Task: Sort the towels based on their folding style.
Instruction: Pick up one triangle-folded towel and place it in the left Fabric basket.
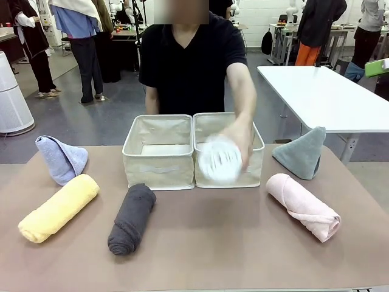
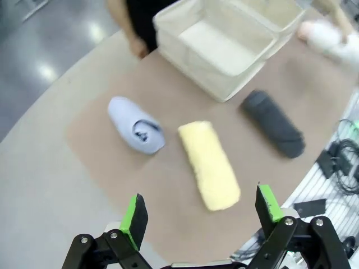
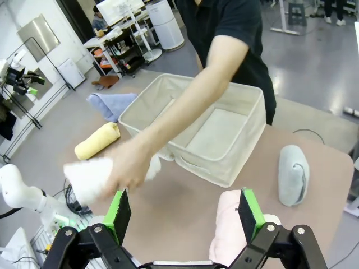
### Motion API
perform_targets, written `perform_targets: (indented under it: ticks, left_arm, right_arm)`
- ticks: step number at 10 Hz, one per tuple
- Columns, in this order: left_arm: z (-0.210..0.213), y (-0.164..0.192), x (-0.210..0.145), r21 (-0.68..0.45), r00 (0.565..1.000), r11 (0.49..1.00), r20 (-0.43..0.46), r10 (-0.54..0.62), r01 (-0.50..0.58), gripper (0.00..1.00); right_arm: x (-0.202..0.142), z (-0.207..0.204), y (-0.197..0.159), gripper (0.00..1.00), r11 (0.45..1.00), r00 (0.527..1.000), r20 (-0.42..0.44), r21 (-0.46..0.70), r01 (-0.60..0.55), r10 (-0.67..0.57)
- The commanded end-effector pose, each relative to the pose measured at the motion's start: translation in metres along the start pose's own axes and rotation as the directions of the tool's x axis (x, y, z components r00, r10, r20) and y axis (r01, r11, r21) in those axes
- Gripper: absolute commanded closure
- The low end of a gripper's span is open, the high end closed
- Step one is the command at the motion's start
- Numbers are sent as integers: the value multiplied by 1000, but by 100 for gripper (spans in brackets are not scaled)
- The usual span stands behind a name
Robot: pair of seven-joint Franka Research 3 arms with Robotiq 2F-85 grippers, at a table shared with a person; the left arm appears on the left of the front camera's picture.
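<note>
Front: the person's hand [image 1: 241, 141] is holding the white roll [image 1: 219, 160] before the right bin [image 1: 258, 163].
Left wrist: I'm hovering the left gripper [image 2: 201, 203] spread, with the yellow roll [image 2: 208, 164] dead ahead, its long axis pointing away.
Right wrist: the right gripper [image 3: 184, 208] is hanging spread, with the pink roll [image 3: 226, 231] just beneath it.

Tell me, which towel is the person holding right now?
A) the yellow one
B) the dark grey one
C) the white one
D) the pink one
C: the person's hand grips the white towel in front of the bins, while the yellow towel, pink towel and dark grey towel lie on the table.
</note>
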State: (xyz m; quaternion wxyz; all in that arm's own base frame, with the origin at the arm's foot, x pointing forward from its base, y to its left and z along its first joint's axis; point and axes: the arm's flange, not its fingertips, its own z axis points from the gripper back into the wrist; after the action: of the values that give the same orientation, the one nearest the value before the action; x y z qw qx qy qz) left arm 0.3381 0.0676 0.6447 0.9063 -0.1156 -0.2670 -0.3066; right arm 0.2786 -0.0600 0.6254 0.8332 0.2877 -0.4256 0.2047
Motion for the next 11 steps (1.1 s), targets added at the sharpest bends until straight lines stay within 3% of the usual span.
perform_targets:
  ticks: [1,3,6,7,9,11]
  left_arm:
    - [-21,-15,37,211,962,974,-241,130,-79,0]
    - [-63,-13,64,205,895,965,-380,233,-164,0]
    - [-160,0,66,318,815,889,-378,438,-330,0]
    - [-183,5,66,309,807,884,-378,453,-351,0]
    - [-215,26,65,423,823,841,-302,481,-336,0]
    - [-233,41,60,501,824,808,-283,492,-310,0]
  right_arm:
    - [-1,-1,0,0,1000,1000,4,24,-12,12]
    - [-1,-1,0,0,1000,1000,4,24,-12,12]
    - [-1,-1,0,0,1000,1000,4,24,-12,12]
    - [-1,-1,0,0,1000,1000,4,24,-12,12]
    - [-1,-1,0,0,1000,1000,4,24,-12,12]
    - [-1,-1,0,0,1000,1000,4,24,-12,12]
